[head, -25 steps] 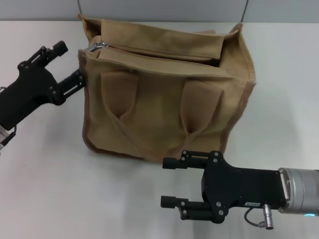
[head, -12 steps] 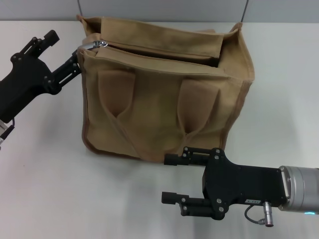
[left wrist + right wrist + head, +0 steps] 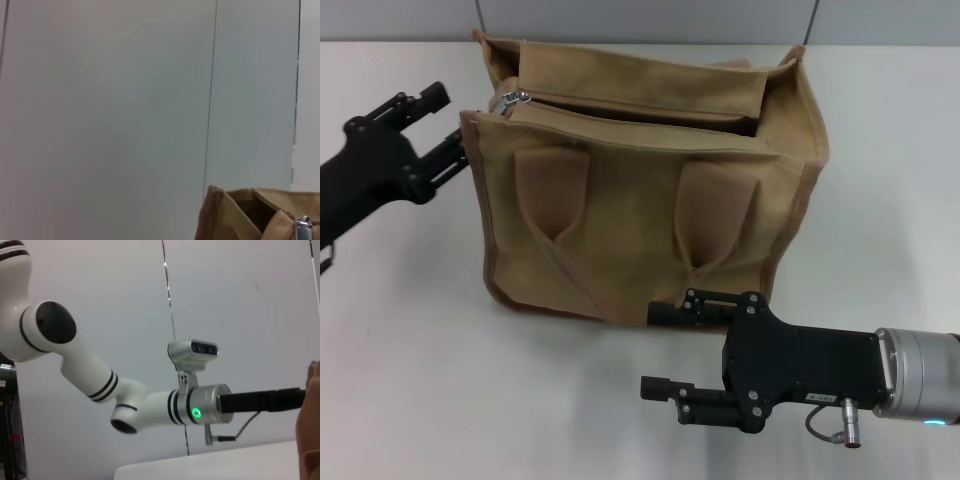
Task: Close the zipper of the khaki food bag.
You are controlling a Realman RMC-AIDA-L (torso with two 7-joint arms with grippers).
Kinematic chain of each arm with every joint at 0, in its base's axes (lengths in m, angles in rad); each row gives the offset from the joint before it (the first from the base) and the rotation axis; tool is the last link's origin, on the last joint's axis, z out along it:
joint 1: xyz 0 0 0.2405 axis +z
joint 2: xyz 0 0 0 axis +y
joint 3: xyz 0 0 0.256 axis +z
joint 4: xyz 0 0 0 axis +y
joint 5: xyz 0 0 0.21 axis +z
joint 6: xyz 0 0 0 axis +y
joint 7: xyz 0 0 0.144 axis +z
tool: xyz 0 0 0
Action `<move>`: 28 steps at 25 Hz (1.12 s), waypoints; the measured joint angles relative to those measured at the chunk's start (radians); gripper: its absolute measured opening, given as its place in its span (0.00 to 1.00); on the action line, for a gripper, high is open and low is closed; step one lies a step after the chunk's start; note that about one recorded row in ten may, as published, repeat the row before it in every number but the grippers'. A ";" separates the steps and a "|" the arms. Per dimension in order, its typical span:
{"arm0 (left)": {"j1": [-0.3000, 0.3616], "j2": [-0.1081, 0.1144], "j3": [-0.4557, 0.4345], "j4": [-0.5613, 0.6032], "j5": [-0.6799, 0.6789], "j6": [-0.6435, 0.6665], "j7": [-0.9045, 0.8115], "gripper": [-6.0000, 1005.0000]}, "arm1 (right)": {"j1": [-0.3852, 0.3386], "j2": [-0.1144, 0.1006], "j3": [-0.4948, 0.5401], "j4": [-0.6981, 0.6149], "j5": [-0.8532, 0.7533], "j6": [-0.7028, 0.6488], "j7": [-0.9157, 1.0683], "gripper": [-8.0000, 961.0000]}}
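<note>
The khaki food bag (image 3: pixel 640 210) stands upright in the middle of the white table, its top gaping. The zipper's silver slider (image 3: pixel 513 97) sits at the left end of the opening; it also shows in the left wrist view as the slider (image 3: pixel 303 228) on the bag's corner (image 3: pixel 230 215). My left gripper (image 3: pixel 445 124) is open just left of the bag's upper left corner, with its lower finger (image 3: pixel 453 152) against the side panel. Down in front of the bag's bottom edge, my right gripper (image 3: pixel 662 350) is open and holds nothing.
White tabletop (image 3: pixel 410 350) surrounds the bag, with a grey wall behind. In the right wrist view the left arm (image 3: pixel 150 405) stretches toward the bag's edge (image 3: pixel 310 430).
The left gripper rose beside the bag's corner, then dropped back slightly left. The bag's upper left corner has bulged leftward. The right gripper edged up toward the bag's base.
</note>
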State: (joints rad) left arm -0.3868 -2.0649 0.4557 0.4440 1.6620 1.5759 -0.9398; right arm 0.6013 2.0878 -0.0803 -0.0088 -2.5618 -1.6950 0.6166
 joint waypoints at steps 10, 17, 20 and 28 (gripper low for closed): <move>0.099 -0.001 0.190 0.328 0.044 0.009 -0.172 0.61 | 0.001 0.001 0.002 0.002 0.000 0.016 0.000 0.70; 0.050 -0.008 0.239 0.310 0.074 -0.065 -0.165 0.61 | -0.006 0.002 0.002 0.041 0.000 0.039 -0.048 0.70; 0.035 -0.010 0.242 0.293 0.061 -0.088 -0.169 0.61 | -0.009 0.002 0.003 0.047 0.000 0.039 -0.049 0.70; 0.044 -0.008 0.240 0.198 -0.183 -0.057 -0.162 0.61 | -0.029 0.002 0.013 0.064 0.000 0.043 -0.051 0.70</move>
State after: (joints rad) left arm -0.3427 -2.0725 0.6953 0.6417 1.4788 1.5191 -1.1023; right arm 0.5724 2.0893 -0.0670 0.0550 -2.5618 -1.6519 0.5656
